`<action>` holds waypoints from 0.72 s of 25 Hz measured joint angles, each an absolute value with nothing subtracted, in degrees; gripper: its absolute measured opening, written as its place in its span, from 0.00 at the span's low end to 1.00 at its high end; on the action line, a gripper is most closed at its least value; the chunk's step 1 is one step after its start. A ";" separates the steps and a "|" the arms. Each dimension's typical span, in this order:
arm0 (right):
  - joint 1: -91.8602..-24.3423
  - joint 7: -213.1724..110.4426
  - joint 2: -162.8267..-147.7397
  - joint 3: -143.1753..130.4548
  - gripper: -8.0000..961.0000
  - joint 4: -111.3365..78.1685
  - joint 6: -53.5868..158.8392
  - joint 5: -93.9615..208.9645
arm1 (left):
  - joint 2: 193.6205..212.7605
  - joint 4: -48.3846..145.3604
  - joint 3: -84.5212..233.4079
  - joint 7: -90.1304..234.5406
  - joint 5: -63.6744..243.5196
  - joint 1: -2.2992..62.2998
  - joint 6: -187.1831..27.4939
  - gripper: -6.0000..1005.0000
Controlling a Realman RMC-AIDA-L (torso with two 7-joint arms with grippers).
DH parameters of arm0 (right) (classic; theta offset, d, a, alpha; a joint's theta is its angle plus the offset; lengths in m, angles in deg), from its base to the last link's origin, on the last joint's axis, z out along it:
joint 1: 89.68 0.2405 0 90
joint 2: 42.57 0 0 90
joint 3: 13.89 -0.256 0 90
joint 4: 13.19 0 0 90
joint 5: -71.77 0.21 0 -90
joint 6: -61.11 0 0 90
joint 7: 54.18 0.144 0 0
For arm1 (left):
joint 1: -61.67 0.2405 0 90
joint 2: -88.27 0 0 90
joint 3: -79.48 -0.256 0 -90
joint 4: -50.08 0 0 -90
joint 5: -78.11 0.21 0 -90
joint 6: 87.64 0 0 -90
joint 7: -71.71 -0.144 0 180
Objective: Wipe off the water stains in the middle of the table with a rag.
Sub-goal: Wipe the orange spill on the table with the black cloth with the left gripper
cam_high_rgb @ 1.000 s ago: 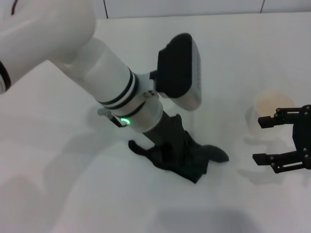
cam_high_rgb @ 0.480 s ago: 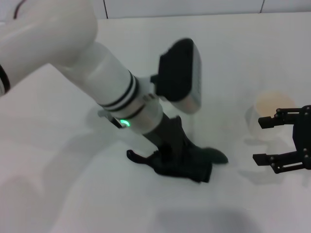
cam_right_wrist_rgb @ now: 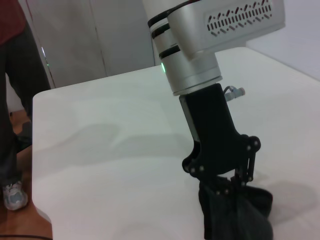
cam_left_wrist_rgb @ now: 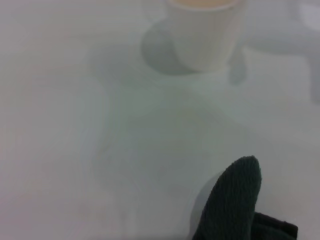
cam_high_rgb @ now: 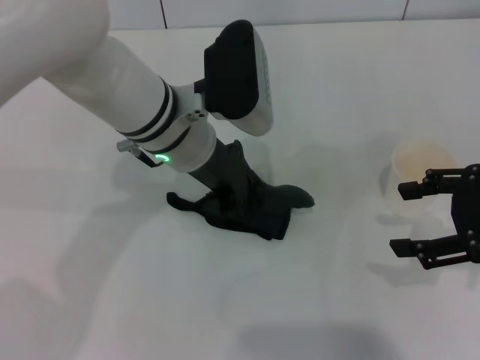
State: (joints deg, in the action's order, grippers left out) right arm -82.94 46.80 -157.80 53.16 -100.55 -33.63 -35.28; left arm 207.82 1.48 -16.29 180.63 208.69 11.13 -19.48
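- You see no readable writing anywhere; the only marking is a small green light on the left arm's white wrist ring
- Your left gripper (cam_high_rgb: 238, 211) presses down on the soft dark charcoal rag (cam_high_rgb: 255, 212) near the middle of the broad white matte table (cam_high_rgb: 337, 90); its black fingers are closed into the cloth, pinching it against the tabletop
- The rag lies bunched under the gripper, with one rounded flap (cam_left_wrist_rgb: 235, 195) reaching toward the cup side and a thin pointed corner on the opposite side
- Your right gripper (cam_high_rgb: 431, 220) hangs at the right edge of the head view, fingers spread apart with nothing between them, just beside the translucent whitish plastic cup (cam_high_rgb: 417, 174), whose inside looks pale orange
- There is open white tabletop all around the rag, and a clear stretch between rag and cup; the table's far edge meets a pale wall, and the right wrist view shows a rounded table corner (cam_right_wrist_rgb: 42, 97)
- You cannot make out any water stain on the table; only faint shadows show
- The right gripper is cut off by the frame edge, and a person's legs (cam_right_wrist_rgb: 12, 100) stand beside the table, only partly in view
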 joint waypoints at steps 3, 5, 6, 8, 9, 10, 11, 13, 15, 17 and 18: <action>-82.92 46.80 -157.80 53.08 0.86 -100.47 -33.59 -35.29 | 207.78 1.48 -15.03 180.71 209.93 11.14 -19.53 0.10; -82.86 46.80 -157.80 53.08 0.86 -100.43 -33.53 -35.32 | 207.77 1.48 -14.30 180.75 210.65 11.14 -19.55 0.10; -82.84 46.80 -157.80 53.08 0.86 -100.42 -33.52 -35.35 | 207.79 1.48 -14.25 180.76 210.70 11.14 -19.54 0.10; -82.78 46.80 -157.80 53.08 0.86 -100.40 -33.42 -35.42 | 207.90 1.48 -14.41 180.77 210.60 11.14 -19.38 0.10; -82.73 46.80 -157.80 53.08 0.86 -100.37 -33.37 -35.46 | 207.97 1.39 -14.58 180.77 210.47 11.15 -19.26 0.11; -82.68 46.80 -157.80 53.08 0.86 -100.27 -33.31 -35.51 | 208.06 1.27 -14.85 180.77 210.28 11.23 -19.10 0.11; -82.63 46.80 -157.80 53.08 0.86 -100.09 -33.23 -35.53 | 208.12 1.14 -15.10 180.78 210.17 11.42 -18.99 0.11; -82.55 46.79 -157.80 53.08 0.86 -99.72 -33.15 -35.52 | 208.16 0.67 -15.47 180.87 209.75 12.20 -18.92 0.11; -82.57 46.76 -157.80 53.07 0.86 -99.49 -33.12 -35.45 | 208.07 -0.04 -15.26 180.92 209.08 13.18 -18.89 0.11; -82.76 46.76 -157.79 53.03 0.86 -99.46 -33.11 -35.36 | 207.79 -1.45 -14.42 180.87 208.40 14.56 -18.80 0.11; -82.78 46.77 -157.80 53.03 0.86 -99.46 -33.11 -35.35 | 207.69 -2.11 -13.94 180.80 208.34 15.22 -18.64 0.11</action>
State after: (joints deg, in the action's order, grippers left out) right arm -82.78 46.77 -157.80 53.03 -99.46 -33.11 -35.35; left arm 207.69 -2.11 -13.94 180.80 208.34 15.22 -18.64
